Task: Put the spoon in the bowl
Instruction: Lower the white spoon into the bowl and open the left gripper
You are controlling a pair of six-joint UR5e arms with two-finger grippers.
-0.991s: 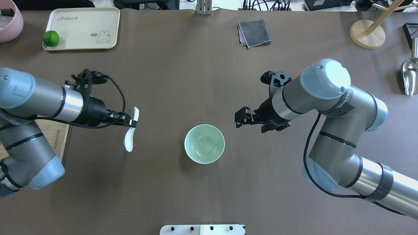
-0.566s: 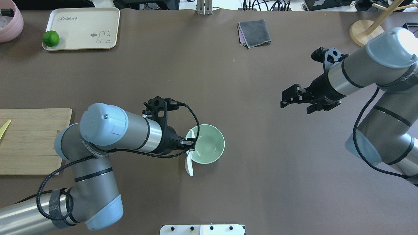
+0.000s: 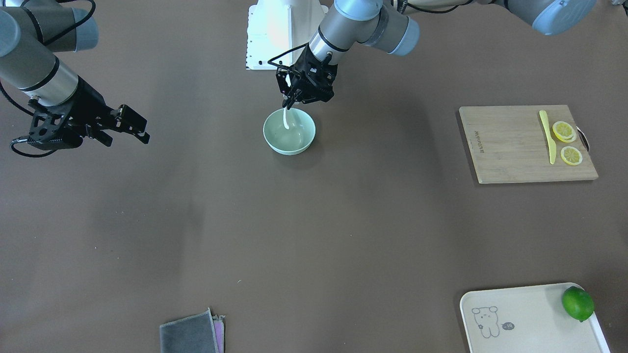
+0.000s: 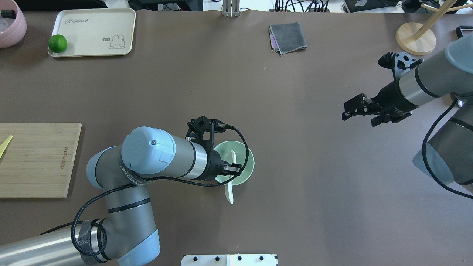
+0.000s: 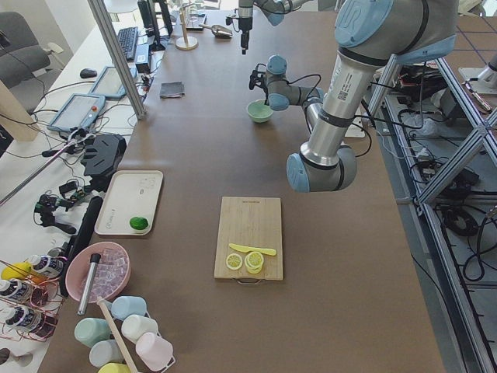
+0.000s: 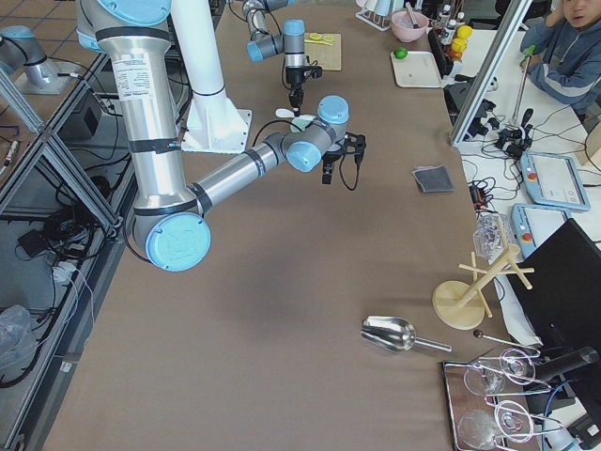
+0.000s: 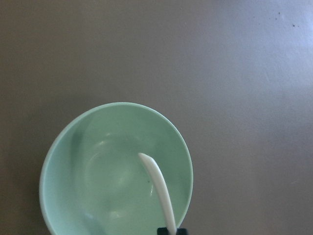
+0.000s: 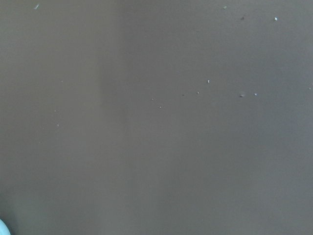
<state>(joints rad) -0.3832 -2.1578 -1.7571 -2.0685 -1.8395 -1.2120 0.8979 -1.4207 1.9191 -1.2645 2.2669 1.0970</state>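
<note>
The pale mint-green bowl (image 4: 249, 162) stands at mid-table; it also shows in the front view (image 3: 289, 139) and in the lower left of the left wrist view (image 7: 73, 161). My left gripper (image 4: 233, 170) is shut on the white spoon (image 4: 229, 192) and holds it over the bowl. In the left wrist view the spoon's slim handle (image 7: 159, 188) reaches over the bowl's inside. In the overhead view the scoop end sticks out past the near rim. In the front view the spoon (image 3: 286, 120) hangs from the left gripper (image 3: 289, 102) into the bowl. My right gripper (image 4: 347, 110) is open and empty, far to the right.
A wooden cutting board (image 3: 510, 147) with a yellow knife (image 3: 547, 135) and lemon slices lies on my left. A cream tray (image 4: 92, 33) with a lime (image 4: 57, 43), a grey cloth (image 4: 288, 37) and a wooden stand (image 4: 415, 38) sit along the far edge.
My left arm has carried the spoon from the left side to over the bowl. My right arm has drawn back to the right and farther away, still open.
</note>
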